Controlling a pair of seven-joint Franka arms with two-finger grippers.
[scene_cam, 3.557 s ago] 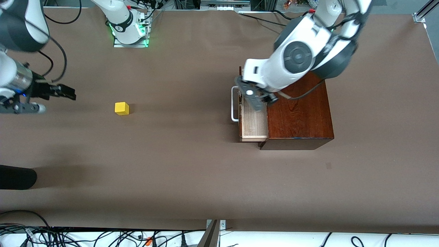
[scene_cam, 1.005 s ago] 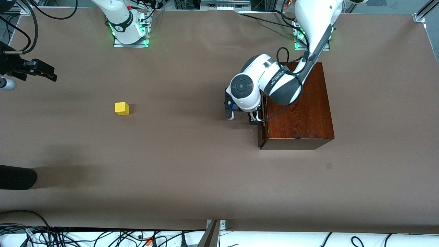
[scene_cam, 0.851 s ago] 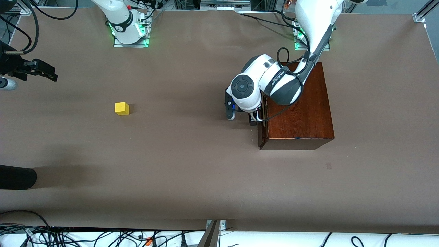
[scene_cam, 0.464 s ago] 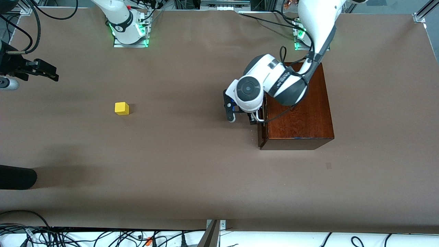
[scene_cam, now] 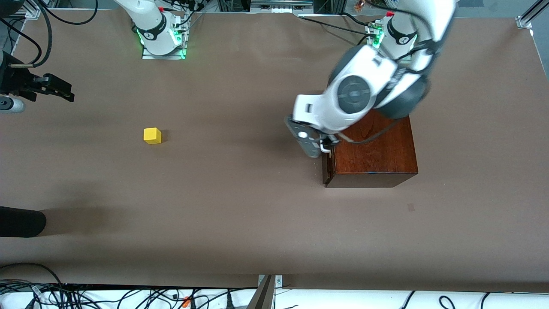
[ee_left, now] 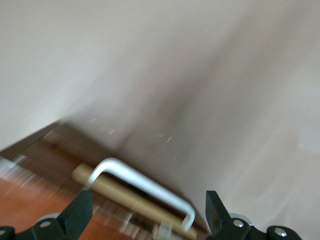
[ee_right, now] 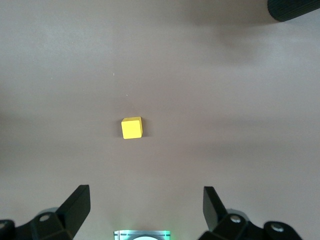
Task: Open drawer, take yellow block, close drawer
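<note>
The yellow block [scene_cam: 152,135] lies bare on the brown table, toward the right arm's end; it also shows as the yellow block [ee_right: 132,128] in the right wrist view, out ahead of the fingers. My right gripper [scene_cam: 60,88] [ee_right: 145,200] hangs open and empty over the table's end. The dark wooden box [scene_cam: 377,150] has its drawer [scene_cam: 327,169] pushed in flush. My left gripper [scene_cam: 315,148] [ee_left: 147,205] hovers open just above the drawer's front. Its fingers [ee_left: 80,215] stand wide on either side of the white handle [ee_left: 145,185] without touching it.
A black rounded object [scene_cam: 21,221] [ee_right: 295,7] lies at the table's edge toward the right arm's end, nearer the camera than the block. The arm bases [scene_cam: 163,43] glow green along the table's back edge. Cables run along the front edge [scene_cam: 128,296].
The drawer, open at first, now stands shut. In the last second the left arm rose and swung back over the box. The right gripper barely shifted; the block stayed put.
</note>
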